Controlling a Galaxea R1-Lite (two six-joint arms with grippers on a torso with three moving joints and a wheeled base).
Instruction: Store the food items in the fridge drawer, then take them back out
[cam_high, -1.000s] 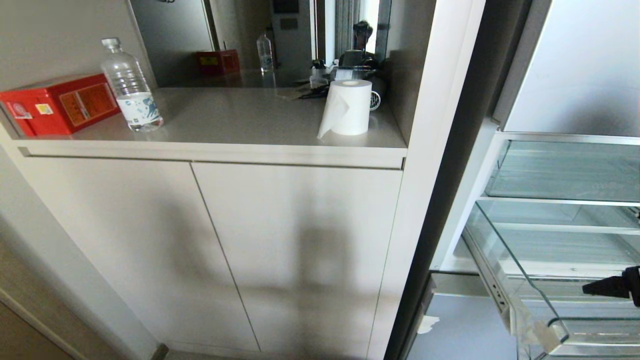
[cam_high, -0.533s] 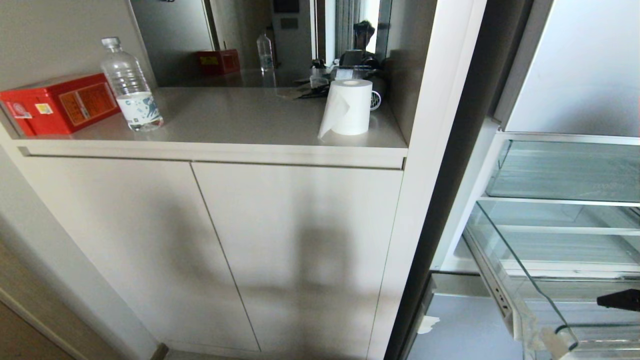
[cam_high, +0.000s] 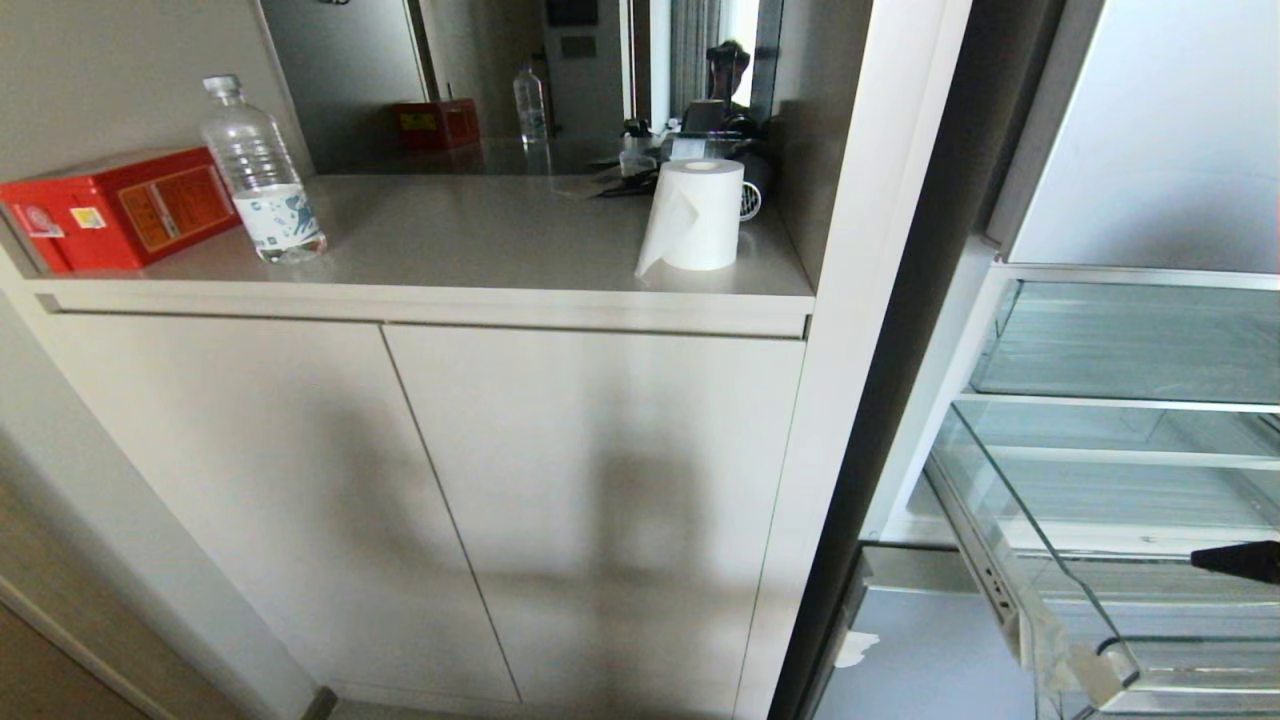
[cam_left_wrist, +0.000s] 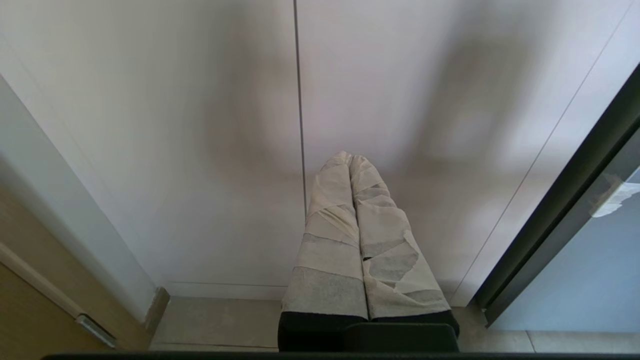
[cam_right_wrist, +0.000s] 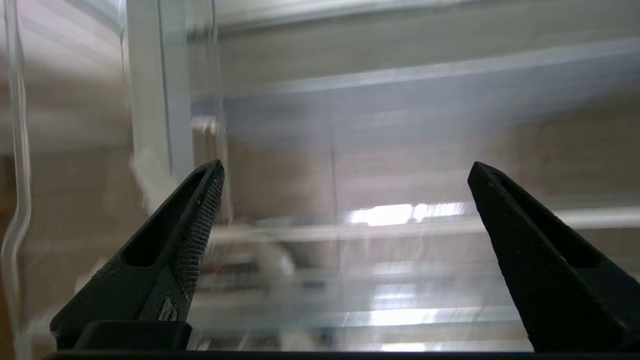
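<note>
The fridge drawer (cam_high: 1040, 555), a clear plastic bin, stands pulled out at the lower right of the head view, and through its walls nothing shows inside it. No food items are in view. Over the drawer at the right edge, only one dark fingertip (cam_high: 1240, 562) of my right gripper shows. In the right wrist view my right gripper (cam_right_wrist: 346, 167) stands wide open, with nothing between its fingers and blurred clear plastic beyond them. My left gripper (cam_left_wrist: 350, 157) is shut, its tape-wrapped fingers together, and hangs low in front of the white cabinet doors (cam_left_wrist: 200, 125).
A counter (cam_high: 480, 235) to the left of the fridge holds a red box (cam_high: 120, 205), a water bottle (cam_high: 262, 170) and a paper roll (cam_high: 695, 215). Glass shelves (cam_high: 1130, 340) sit above the drawer. A dark fridge frame (cam_high: 900, 350) separates cabinet and fridge.
In the head view my right gripper has drawn back toward the right edge, so less of it shows, and its tip sits a little higher. The left arm has not moved.
</note>
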